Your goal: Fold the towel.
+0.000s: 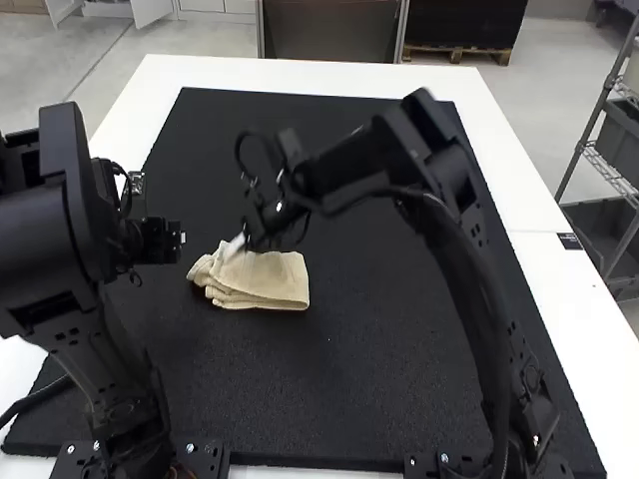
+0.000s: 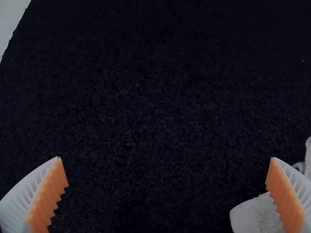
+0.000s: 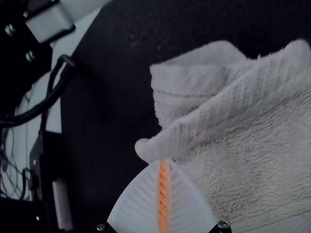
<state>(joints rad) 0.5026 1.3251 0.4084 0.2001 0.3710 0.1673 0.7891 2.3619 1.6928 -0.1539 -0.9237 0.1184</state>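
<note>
a white worktop (image 1: pixel 300 75) carries a big black mat (image 1: pixel 399 329), its pale border running along the far edge and both sides. the mat has a fine, speckled grain in the left wrist view, with a slightly ragged edge. a small black label (image 1: pixel 569 240) sits on the border at the right. the cream towel (image 1: pixel 265 281) lies on the mat, left of the middle, folded into a small layered bundle, neater at its right end and with loose, uneven layers at its left. the left gripper (image 1: pixel 162 241) is beside it, fingers spread wide with nothing between them. the right gripper (image 1: pixel 234 249) is at the towel's left part, fingers pressed together; i can't tell whether any cloth is pinched.
</note>
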